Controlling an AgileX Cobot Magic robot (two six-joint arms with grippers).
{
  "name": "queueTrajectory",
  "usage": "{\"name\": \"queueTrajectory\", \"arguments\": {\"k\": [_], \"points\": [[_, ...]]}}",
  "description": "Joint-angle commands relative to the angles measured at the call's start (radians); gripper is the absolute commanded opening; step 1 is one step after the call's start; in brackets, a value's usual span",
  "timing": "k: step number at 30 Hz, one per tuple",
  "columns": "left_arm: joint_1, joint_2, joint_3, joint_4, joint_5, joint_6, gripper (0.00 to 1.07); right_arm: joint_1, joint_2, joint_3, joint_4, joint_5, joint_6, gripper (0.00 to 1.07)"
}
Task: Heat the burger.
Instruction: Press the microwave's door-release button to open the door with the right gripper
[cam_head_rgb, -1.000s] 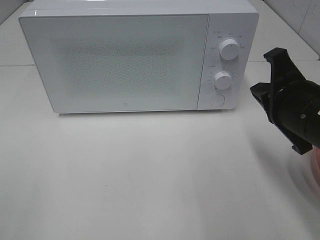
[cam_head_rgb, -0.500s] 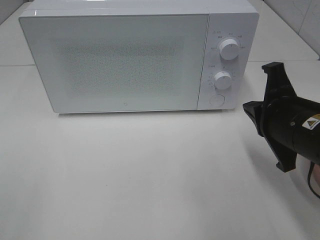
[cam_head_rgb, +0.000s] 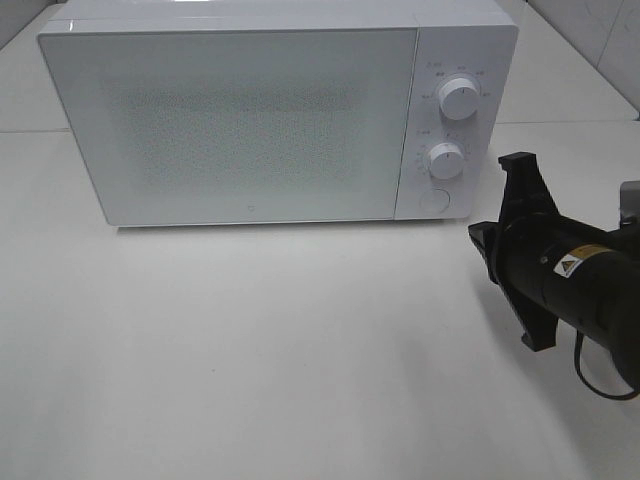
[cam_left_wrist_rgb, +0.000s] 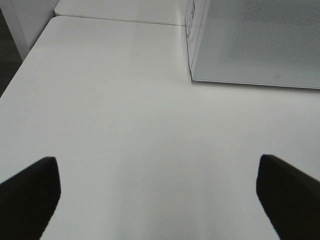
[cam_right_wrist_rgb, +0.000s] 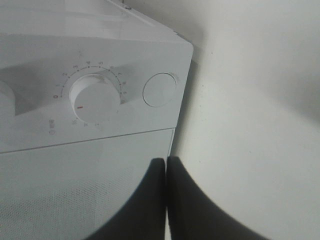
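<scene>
Right arm (cam_head_rgb: 570, 280): has moved left over the table (cam_head_rgb: 250, 350) since a second ago, closer to the microwave (cam_head_rgb: 250, 120).
Right gripper (cam_right_wrist_rgb: 165, 160): jaws pressed together, holding nothing, tips near the round button (cam_right_wrist_rgb: 160, 90).
Left gripper (cam_left_wrist_rgb: 156, 165): jaws spread wide, empty, above the table.
Microwave door: closed.
Burger: not visible in any view, so I cannot tell where it is.

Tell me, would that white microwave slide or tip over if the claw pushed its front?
Probably neither. The microwave is broad and low and sits flat on the table, so tipping seems unlikely. It looks heavy next to the slim, shut right claw. On that smooth table, a firm shove might slide it slightly.
</scene>
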Motion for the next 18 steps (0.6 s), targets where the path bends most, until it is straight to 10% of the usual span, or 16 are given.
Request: {"name": "queueTrajectory", "arguments": {"k": [1,18], "points": [[-0.005,-0.015,0.0,-0.002,0.0,0.0,1.01,-0.041,0.047,-0.033,-0.074,-0.026,0.039,0.0],[-0.005,-0.015,0.0,-0.002,0.0,0.0,1.01,-0.187,0.255,-0.172,-0.233,-0.092,0.133,0.0]]}}
